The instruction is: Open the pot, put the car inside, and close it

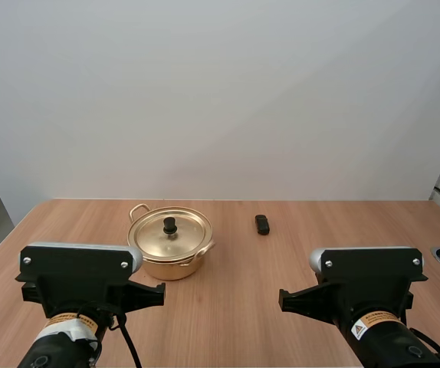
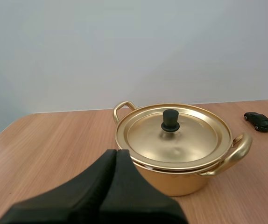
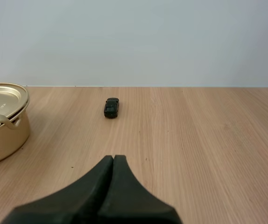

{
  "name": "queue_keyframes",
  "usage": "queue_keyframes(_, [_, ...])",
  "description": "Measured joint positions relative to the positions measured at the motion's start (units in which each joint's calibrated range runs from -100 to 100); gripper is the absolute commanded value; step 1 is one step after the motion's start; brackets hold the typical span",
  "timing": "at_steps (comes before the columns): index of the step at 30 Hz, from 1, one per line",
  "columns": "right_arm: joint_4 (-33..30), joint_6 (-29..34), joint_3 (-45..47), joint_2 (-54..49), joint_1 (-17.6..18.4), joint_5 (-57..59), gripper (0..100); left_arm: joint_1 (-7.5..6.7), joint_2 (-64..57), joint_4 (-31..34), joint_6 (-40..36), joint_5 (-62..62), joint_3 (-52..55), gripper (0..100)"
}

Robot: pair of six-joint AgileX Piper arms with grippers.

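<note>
The left fingers (image 2: 110,161) are squeezed tight together with nothing in them, just in front of the gold pot (image 2: 180,179). The pot sits on the wooden surface (image 1: 243,314) with its lid (image 2: 190,140) on and a black knob (image 2: 170,120) on top. A little way to the right of the pot sits the small black toy car (image 1: 261,224), and the right fingers (image 3: 108,165) are squeezed together too, empty, in front of the pot and off to its right.
</note>
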Motion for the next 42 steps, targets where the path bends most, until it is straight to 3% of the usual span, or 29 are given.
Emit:
queue_keyframes(33, [0.4, 0.0, 0.0, 0.0, 0.0, 0.2, 0, 0.0, 0.0, 0.0, 0.1, -0.8, 0.0, 0])
queue_keyframes(39, [-6.2, -0.1, -2.3, 0.0, 0.0, 0.6, 0, 0.02, 0.0, 0.0, 4.8, -13.8, -5.4, 0])
queue_keyframes(42, [-11.6, -0.1, -7.0, 0.0, 0.0, 0.8, 0, 0.93, 0.0, 0.0, 7.9, -20.0, -11.1, 0])
